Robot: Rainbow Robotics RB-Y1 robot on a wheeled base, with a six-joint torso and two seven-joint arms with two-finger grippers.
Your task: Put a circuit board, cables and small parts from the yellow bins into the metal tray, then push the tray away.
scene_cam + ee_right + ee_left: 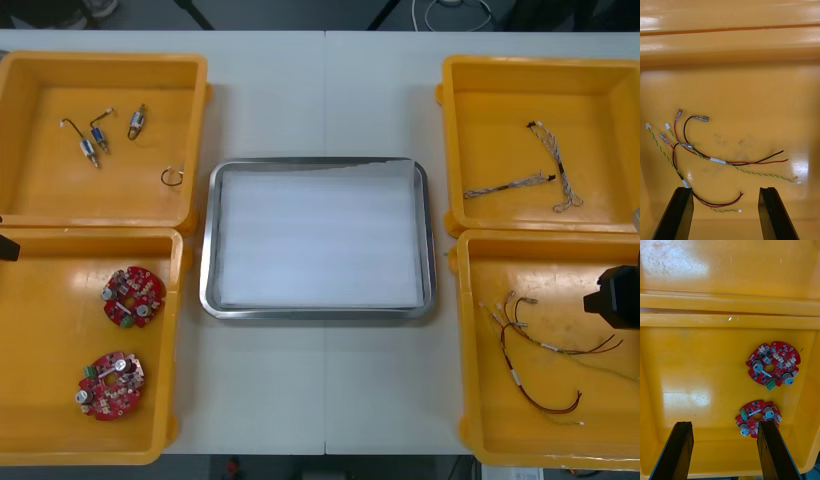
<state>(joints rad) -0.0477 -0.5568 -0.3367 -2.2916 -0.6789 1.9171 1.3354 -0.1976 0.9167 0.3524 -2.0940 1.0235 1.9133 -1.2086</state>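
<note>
- left gripper (724, 453), fingers spread wide and holding nothing, hangs over the near left bin (50, 340) and its two boards (132, 296). the nearer board (758, 417) lies just beside one finger, so the arm looks lined up for a first pick.
- right gripper (724, 213), just as wide and empty, hovers over the near right bin (500, 440). red and black cables (718, 160) lie there loosely tangled with thin yellow-green ones, just ahead of the fingers.
- tray (318, 240) sits between the bins at mid-table, white inside, with nothing loaded so far. its central spot seems chosen so either arm can reach it.
- small parts (100, 135) lie scattered in the far left bin (60, 190), and blue and white cables (545, 170) in the far right bin (480, 110). each kind has its own bin, likely to keep picks simple.
- table (320, 400) is light and plain, with a seam down its middle. the left bins stand just beside the tray, the right ones a little apart from it.
- beyond the table's far edge lies a dark floor.
</note>
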